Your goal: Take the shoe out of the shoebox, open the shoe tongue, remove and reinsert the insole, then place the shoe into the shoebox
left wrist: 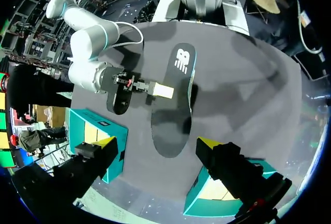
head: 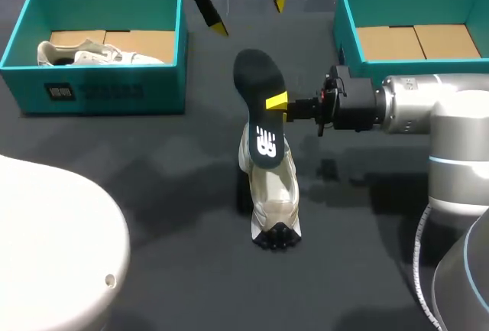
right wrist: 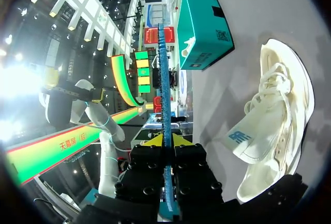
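Right tool pinches insole edge w/ shoe near.

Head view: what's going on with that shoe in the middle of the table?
The right gripper is shut on a flat black insole, holding it over the cream lace-up shoe that sits on the dark table. The left gripper hangs open near the insole, touching nothing. A second pale shoe lies in the left teal shoebox; the right teal shoebox holds no shoe.
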`<move>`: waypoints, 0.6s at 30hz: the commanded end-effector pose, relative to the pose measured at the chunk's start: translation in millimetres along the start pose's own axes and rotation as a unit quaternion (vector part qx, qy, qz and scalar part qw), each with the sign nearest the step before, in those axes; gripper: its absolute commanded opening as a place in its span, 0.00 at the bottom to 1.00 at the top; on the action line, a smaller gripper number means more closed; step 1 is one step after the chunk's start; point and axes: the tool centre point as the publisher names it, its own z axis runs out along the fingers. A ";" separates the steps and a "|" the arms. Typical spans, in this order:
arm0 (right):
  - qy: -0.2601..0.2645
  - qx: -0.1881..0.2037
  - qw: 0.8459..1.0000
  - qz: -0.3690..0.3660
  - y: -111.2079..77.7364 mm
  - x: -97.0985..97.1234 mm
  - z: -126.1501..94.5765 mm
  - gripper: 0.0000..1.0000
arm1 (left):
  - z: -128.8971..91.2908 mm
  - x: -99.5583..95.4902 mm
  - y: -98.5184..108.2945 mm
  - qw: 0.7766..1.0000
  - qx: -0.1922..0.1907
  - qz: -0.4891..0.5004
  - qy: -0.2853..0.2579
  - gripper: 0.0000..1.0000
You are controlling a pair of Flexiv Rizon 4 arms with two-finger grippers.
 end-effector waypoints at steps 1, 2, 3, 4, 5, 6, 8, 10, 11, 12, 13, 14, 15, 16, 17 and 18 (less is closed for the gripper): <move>-0.001 -0.001 1.000 0.000 -1.0 -0.2 0.2 0.00 | 4.7 -12.3 8.4 0.979 0.002 -0.002 0.204 1.00; -0.001 -0.001 1.000 0.000 -1.0 -0.2 0.2 0.00 | 4.6 -13.0 9.1 0.978 0.001 0.001 0.208 1.00; -0.001 -0.001 1.000 0.000 -1.0 -0.2 0.2 0.00 | 4.8 -13.9 9.2 0.978 0.000 0.002 0.211 1.00; -0.001 -0.001 1.000 0.000 -1.0 -0.2 0.2 0.00 | 4.9 -14.8 9.2 0.977 0.000 0.003 0.212 1.00; -0.001 -0.001 1.000 0.000 -1.0 -0.2 0.2 0.00 | 5.0 -16.0 8.9 0.976 -0.001 0.007 0.216 1.00; -0.001 -0.001 1.000 0.000 -1.0 -0.2 0.2 0.00 | 5.7 -17.5 8.0 0.976 -0.002 0.009 0.218 1.00; -0.001 -0.001 1.000 0.000 -1.0 -0.2 0.2 0.00 | 8.0 -19.7 6.5 0.974 -0.001 0.017 0.225 1.00; -0.001 -0.001 1.000 0.000 -1.0 -0.2 0.2 0.00 | 10.6 -21.1 5.3 0.973 0.002 0.020 0.231 1.00; -0.001 -0.001 1.000 0.000 -1.0 -0.2 0.2 0.00 | 12.0 -21.6 4.4 0.972 0.004 0.023 0.235 1.00; -0.001 -0.001 1.000 0.000 -1.0 -0.2 0.2 0.00 | 13.0 -21.9 3.8 0.971 0.005 0.024 0.236 1.00; -0.001 -0.001 1.000 0.000 -1.0 -0.2 0.2 0.00 | 14.0 -22.3 3.1 0.971 0.006 0.027 0.239 1.00; -0.001 -0.001 1.000 0.000 -1.0 -0.2 0.2 0.00 | 14.6 -22.5 2.2 0.970 0.008 0.032 0.242 1.00; -0.001 -0.001 1.000 0.000 -1.0 -0.2 0.2 0.00 | 15.0 -22.5 1.5 0.969 0.007 0.032 0.243 1.00; -0.001 -0.001 1.000 0.000 -1.0 -0.2 0.2 0.00 | 15.2 -22.5 0.8 0.969 0.008 0.037 0.245 1.00; -0.001 -0.001 1.000 0.000 -1.0 -0.2 0.2 0.00 | 15.0 -22.0 -0.4 0.968 0.009 0.042 0.246 1.00; -0.001 -0.001 1.000 0.000 -1.0 -0.2 0.2 0.00 | 14.8 -21.6 -1.3 0.968 0.007 0.043 0.246 1.00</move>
